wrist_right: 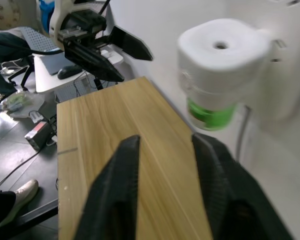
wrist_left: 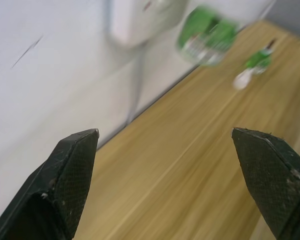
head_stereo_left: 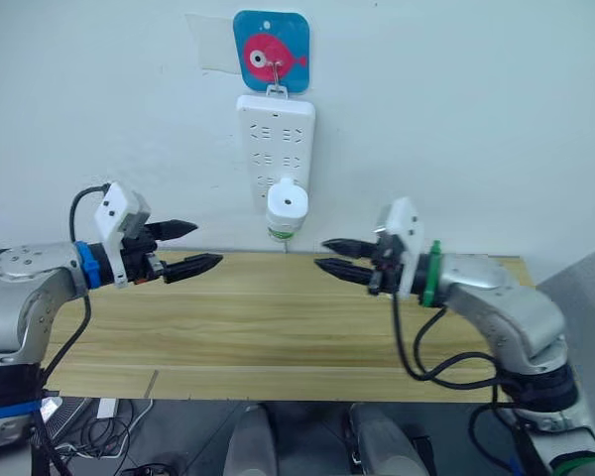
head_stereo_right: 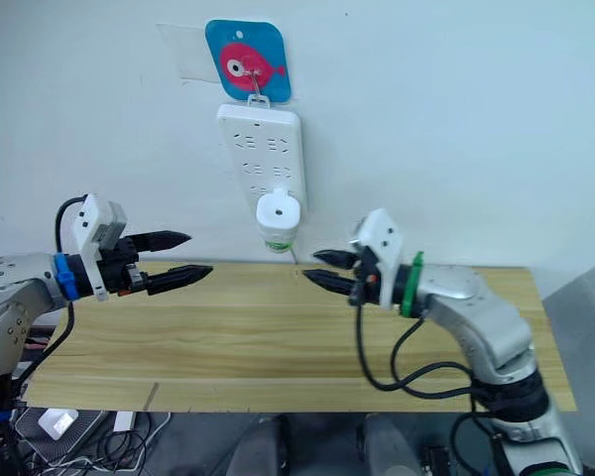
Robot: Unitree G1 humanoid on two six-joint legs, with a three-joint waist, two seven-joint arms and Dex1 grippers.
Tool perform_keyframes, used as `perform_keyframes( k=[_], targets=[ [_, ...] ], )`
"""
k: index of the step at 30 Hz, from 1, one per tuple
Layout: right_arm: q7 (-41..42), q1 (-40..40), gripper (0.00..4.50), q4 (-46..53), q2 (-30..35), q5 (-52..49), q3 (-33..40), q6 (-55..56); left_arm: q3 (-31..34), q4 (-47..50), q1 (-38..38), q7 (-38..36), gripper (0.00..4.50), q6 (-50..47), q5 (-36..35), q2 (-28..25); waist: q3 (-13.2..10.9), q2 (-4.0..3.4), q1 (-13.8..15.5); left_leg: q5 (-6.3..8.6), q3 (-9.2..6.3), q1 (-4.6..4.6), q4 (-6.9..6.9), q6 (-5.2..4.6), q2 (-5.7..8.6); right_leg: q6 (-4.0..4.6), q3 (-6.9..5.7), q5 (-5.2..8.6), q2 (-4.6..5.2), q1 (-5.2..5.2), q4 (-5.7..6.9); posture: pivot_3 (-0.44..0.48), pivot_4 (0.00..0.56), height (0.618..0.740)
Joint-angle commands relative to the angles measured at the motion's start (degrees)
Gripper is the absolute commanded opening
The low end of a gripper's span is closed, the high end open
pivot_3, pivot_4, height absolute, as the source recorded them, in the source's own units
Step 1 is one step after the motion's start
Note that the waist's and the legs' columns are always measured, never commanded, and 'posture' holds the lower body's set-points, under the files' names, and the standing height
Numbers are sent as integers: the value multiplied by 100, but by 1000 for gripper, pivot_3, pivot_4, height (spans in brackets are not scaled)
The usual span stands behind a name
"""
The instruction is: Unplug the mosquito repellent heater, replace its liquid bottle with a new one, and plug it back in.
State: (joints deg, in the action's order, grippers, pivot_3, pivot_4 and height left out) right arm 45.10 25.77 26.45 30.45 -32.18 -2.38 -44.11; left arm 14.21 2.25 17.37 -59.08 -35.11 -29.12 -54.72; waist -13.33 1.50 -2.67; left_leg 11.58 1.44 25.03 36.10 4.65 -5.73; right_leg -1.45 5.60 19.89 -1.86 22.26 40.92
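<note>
The left end effector (head_stereo_left: 186,247) is hovering above the left part of the long light-wood tabletop (head_stereo_left: 278,337), its two black fingers standing apart with nothing between them and pointing toward the middle. Toward the centre, a long white multi-socket power strip (head_stereo_left: 275,141) is hanging upright on the pale wall from a hook on a blue square plaque with a pink fish (head_stereo_left: 271,51). The small white rounded plastic mosquito repellent heater (head_stereo_left: 288,203) is sitting plugged into the bottom of that strip, its round face with a centre hole turned upward, and a green-banded liquid bottle (head_stereo_left: 283,233) is hanging beneath it just above the tabletop's back edge. To the right, the right end effector (head_stereo_left: 337,256) is hovering over the tabletop, below and right of the heater and apart from it, its fingers slightly parted, holding nothing.
</note>
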Motion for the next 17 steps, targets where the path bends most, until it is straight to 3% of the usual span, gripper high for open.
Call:
perform_keyframes(
  k=[1, 5, 11, 17],
  targets=[
    [525, -209, 3046, -195, 516, -275, 653, 223, 362, -204, -106, 80, 4500, 292, 211, -230, 1, 2, 20, 0, 1, 0, 0, 0, 0, 0, 0, 0, 0, 0, -2, 11, 172, 740],
    [1280, -566, 4475, -1204, 1453, 110, 1168, 931, 380, -806, -246, 129, 4500, 892, 619, -298, 5, 3, 50, 0, 4, -3, 1, 0, 2, 0, 2, 0, 0, -1, 3, 15, 157, 740],
    [1468, -631, 4475, -2404, 1942, 409, 1585, 1664, 446, -1302, -229, 27, 4500, 1293, 696, -294, 16, 9, 45, 0, 9, -6, 3, 0, -2, 1, 3, 0, 0, 0, 7, 1, 143, 740],
    [1366, -553, 4475, -2837, 1970, 632, 1580, 1921, 310, -1491, -25, -52, 4500, 1475, 741, -288, 39, 8, 39, -9, 14, -7, 7, 15, -1, 1, 7, 0, 1, -1, 10, -7, 135, 740]
  ],
)
